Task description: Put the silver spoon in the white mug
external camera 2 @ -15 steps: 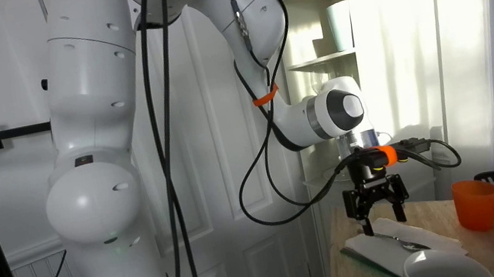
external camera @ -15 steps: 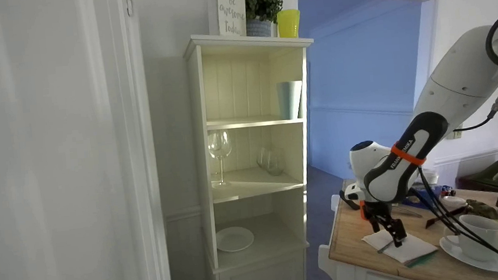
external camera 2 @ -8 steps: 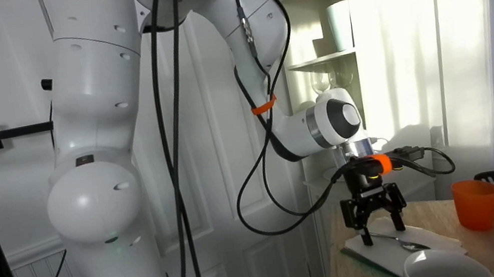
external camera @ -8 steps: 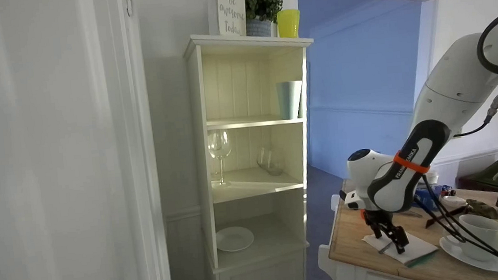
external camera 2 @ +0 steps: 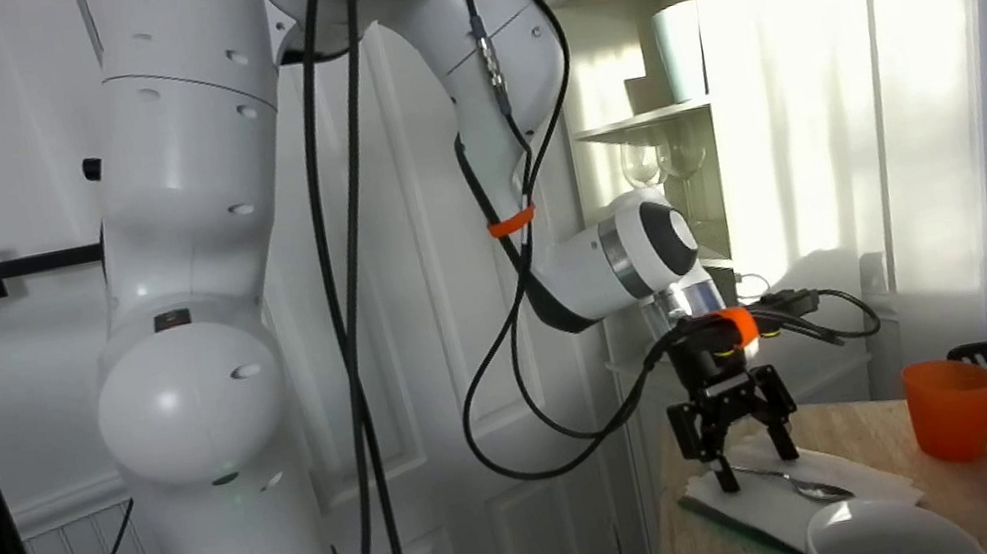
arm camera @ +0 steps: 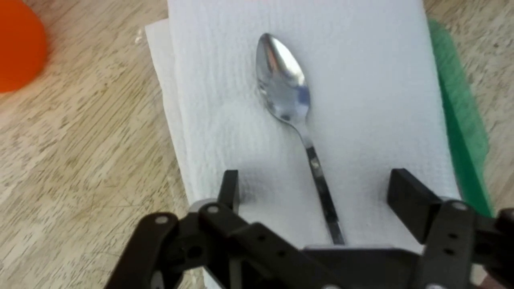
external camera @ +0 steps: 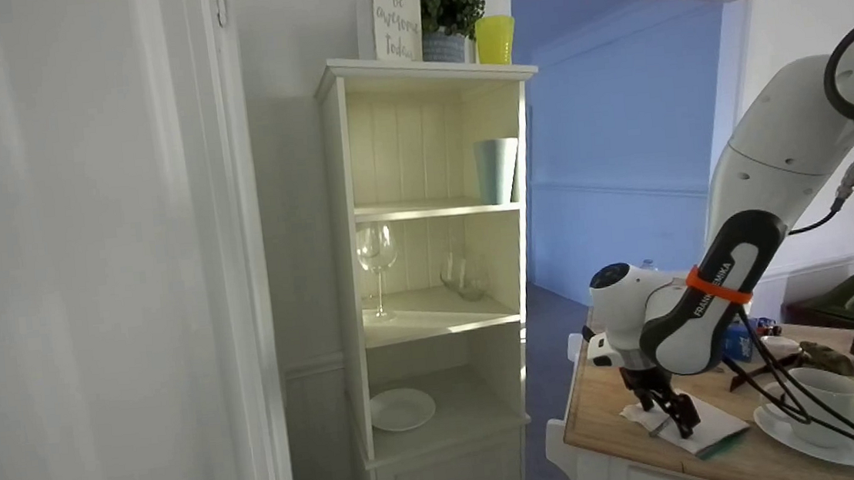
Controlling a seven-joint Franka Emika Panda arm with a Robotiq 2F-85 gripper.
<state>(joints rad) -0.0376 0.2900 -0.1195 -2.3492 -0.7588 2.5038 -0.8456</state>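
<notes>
We have our hand [arm camera: 315,176] spread astride the silver teaspoon [arm camera: 305,138] lying on the paper napkin [arm camera: 373,100] beneath, presumably so that closing will pinch its thin handle.

Over the last second the gripper [external camera 2: 757,470] has dropped toward the silver spoon [arm camera: 283,86], so its parted fingers [arm camera: 413,204] now stand low on either side of the handle. As at first, it leans at a tilt above the spoon. The arm [external camera 2: 580,277] has sunk with it, and the cable loop [external camera 2: 624,411] hangs lower too.
</notes>
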